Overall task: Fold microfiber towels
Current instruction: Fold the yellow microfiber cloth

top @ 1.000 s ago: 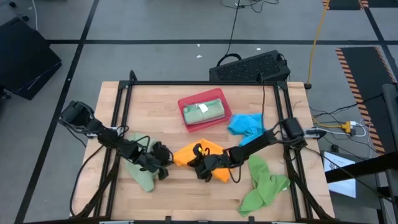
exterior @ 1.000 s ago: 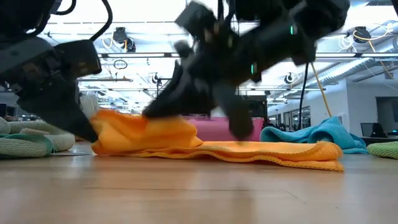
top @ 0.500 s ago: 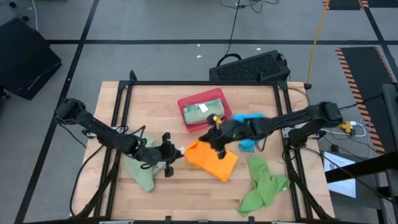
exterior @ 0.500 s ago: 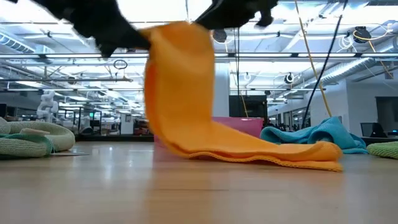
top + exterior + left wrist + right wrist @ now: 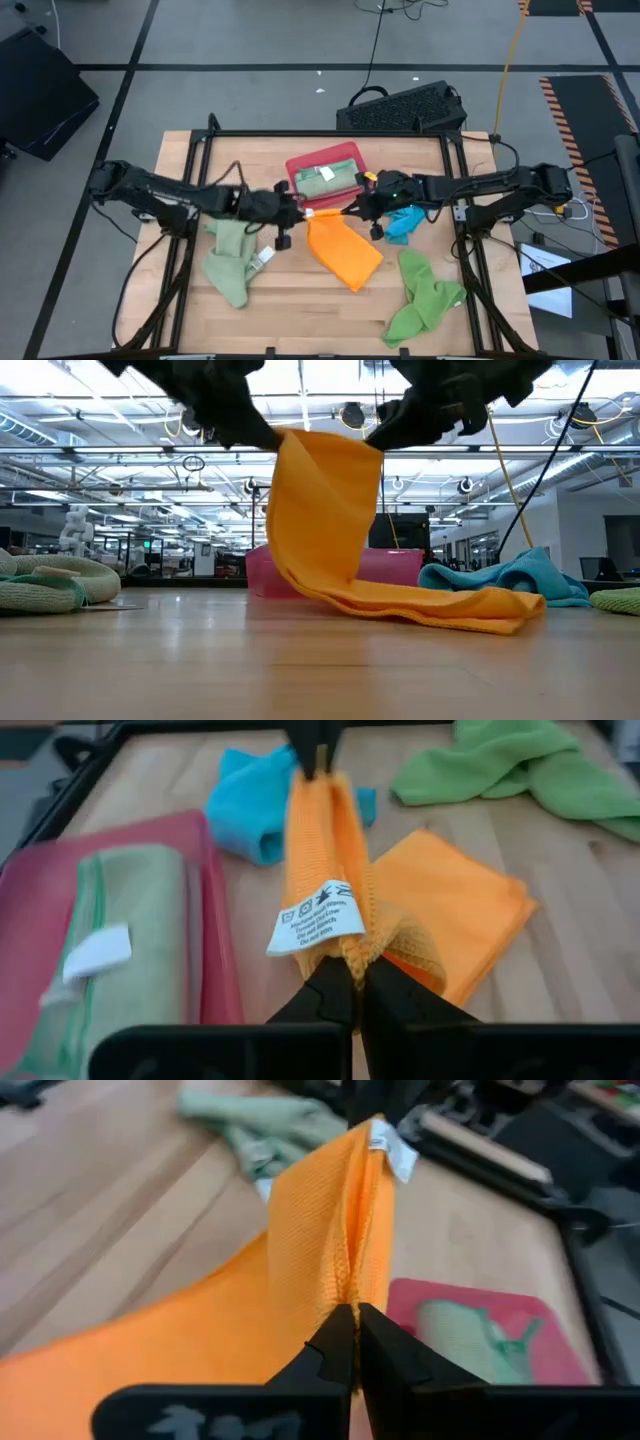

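Pinching orange towel (image 5: pixel 343 250) aloft: left gripper (image 5: pixel 297 214), right gripper (image 5: pixel 350 209)

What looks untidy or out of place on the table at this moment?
Mostly unfolded cloths: the bright green towel, the bright blue towel and a sage green towel lie crumpled. The orange towel hangs between the left gripper and the right gripper, its lower half on the table.
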